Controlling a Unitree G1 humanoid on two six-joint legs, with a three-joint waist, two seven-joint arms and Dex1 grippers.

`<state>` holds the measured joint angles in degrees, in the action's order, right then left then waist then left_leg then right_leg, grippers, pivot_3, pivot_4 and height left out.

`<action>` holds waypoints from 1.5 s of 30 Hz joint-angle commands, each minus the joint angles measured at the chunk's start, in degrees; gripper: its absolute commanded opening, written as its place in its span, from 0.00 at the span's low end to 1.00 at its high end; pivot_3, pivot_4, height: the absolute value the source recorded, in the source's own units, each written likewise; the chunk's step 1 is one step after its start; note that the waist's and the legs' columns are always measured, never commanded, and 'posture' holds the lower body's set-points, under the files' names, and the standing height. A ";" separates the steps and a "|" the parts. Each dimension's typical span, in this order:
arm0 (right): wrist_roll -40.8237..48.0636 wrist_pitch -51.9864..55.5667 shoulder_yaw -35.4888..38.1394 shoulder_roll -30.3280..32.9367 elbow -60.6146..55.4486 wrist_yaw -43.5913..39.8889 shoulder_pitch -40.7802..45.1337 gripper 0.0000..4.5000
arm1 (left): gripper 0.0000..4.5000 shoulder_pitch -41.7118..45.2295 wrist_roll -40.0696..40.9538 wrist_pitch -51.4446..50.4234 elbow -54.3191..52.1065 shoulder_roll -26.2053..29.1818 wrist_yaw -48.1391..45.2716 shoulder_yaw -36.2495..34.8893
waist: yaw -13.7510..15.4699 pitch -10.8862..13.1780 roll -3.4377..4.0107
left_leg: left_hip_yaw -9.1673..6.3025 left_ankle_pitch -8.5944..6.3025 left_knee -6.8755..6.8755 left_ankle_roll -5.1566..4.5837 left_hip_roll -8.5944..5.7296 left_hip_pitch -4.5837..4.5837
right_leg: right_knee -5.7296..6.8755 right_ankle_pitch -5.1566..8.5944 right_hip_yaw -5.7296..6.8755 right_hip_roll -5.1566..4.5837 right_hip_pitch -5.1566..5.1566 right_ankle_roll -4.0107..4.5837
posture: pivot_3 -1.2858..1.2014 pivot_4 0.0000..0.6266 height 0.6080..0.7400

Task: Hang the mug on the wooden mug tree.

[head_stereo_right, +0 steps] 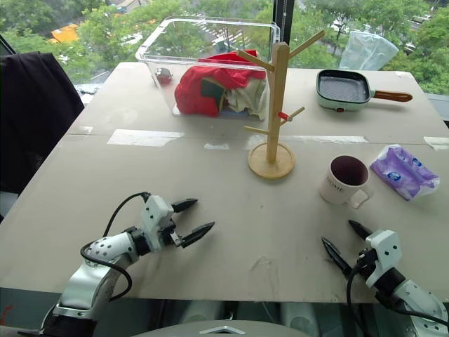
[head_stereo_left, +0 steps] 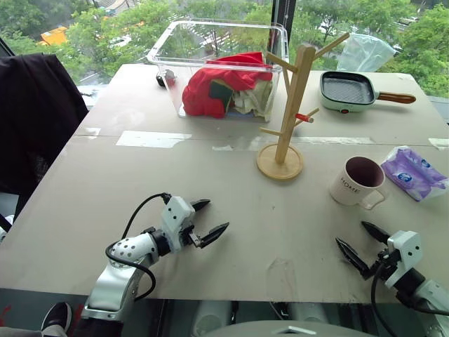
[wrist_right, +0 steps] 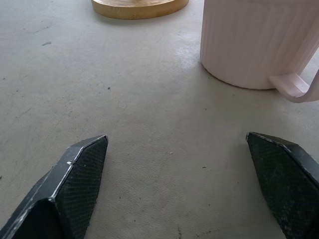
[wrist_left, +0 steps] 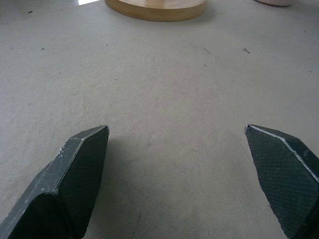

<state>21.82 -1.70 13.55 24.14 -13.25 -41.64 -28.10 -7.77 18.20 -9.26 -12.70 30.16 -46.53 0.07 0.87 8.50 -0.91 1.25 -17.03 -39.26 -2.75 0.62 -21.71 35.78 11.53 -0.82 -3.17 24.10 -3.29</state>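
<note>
A pale desk [head_stereo_left: 210,210] by a window: the mug [head_stereo_left: 358,181] stands upright just right of the wooden mug tree [head_stereo_left: 284,112], ahead of the right gripper [head_stereo_left: 365,246] — the nearer one. The left gripper [head_stereo_left: 209,221] is farther off; both grippers' fingers are spread wide, holding nothing.

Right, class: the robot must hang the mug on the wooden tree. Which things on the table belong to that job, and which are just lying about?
Belong to the job:
- mug
- wooden mug tree
- right gripper, open, nearest the mug
- left gripper, open

Just lying about:
- clear plastic bin holding red cloth
- green grill pan
- purple tissue pack
- dark garment
</note>
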 commanded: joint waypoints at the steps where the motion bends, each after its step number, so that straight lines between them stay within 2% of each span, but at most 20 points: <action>1: 0.39 -0.05 1.87 0.65 0.77 0.25 -1.01 1.00 | 1.00 0.18 0.77 -0.13 -0.28 0.07 -0.75 0.15 | 0.00 0.00 0.00 | 0.00 0.00 0.00 0.00 0.00 0.00 | 0.00 0.00 0.00 0.00 0.00 0.00 | 0.52 0.24 1.00; 15: 0.68 0.96 2.83 0.05 1.29 2.41 1.09 1.00 | 1.00 -0.94 5.02 -1.30 -2.76 -0.69 -4.40 0.87 | -0.08 0.02 0.01 | 0.02 0.00 0.01 0.00 0.00 -0.03 | -0.02 0.00 -0.02 0.00 0.04 0.00 | 0.52 0.24 1.00; 26: 0.44 2.00 5.91 -7.51 -1.21 16.54 5.75 1.00 | 1.00 3.62 4.86 -0.07 -6.41 2.48 -11.72 4.89 | -0.11 0.12 0.16 | 0.03 0.00 0.02 0.00 0.00 -0.13 | -0.02 -0.07 -0.03 0.03 0.15 0.12 | 0.52 0.24 1.00; 34: 0.85 0.89 7.16 -9.84 -0.86 20.23 8.25 1.00 | 1.00 10.66 10.69 -6.34 -13.78 4.34 -14.67 6.29 | -0.16 0.19 0.27 | 0.06 0.00 0.06 0.00 -0.01 -0.14 | -0.02 -0.10 -0.06 0.12 0.16 0.17 | 0.52 0.24 1.00; 40: 1.87 0.93 7.66 -10.32 -0.35 20.77 9.88 1.00 | 1.00 13.32 9.20 -8.36 -15.83 5.47 -14.14 8.29 | -0.28 0.21 0.31 | 0.10 0.00 0.06 -0.01 -0.03 -0.10 | -0.02 -0.09 -0.14 0.18 0.15 0.15 | 0.52 0.24 1.00; 45: 0.86 0.33 6.46 -10.49 1.56 20.49 11.95 1.00 | 1.00 13.01 8.95 -10.14 -16.48 4.30 -10.20 8.22 | -0.26 0.21 0.31 | 0.08 0.00 0.06 -0.01 -0.02 -0.09 | 0.00 -0.10 -0.14 0.23 0.15 0.16 | 0.52 0.24 1.00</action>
<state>22.81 -0.09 19.51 13.72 -11.74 -21.30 -16.82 5.04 26.93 -19.20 -26.49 34.49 -57.71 8.56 0.61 8.72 -0.61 1.33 -17.02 -39.20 -2.76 0.60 -21.80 35.78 11.44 -0.96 -2.94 24.25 -3.14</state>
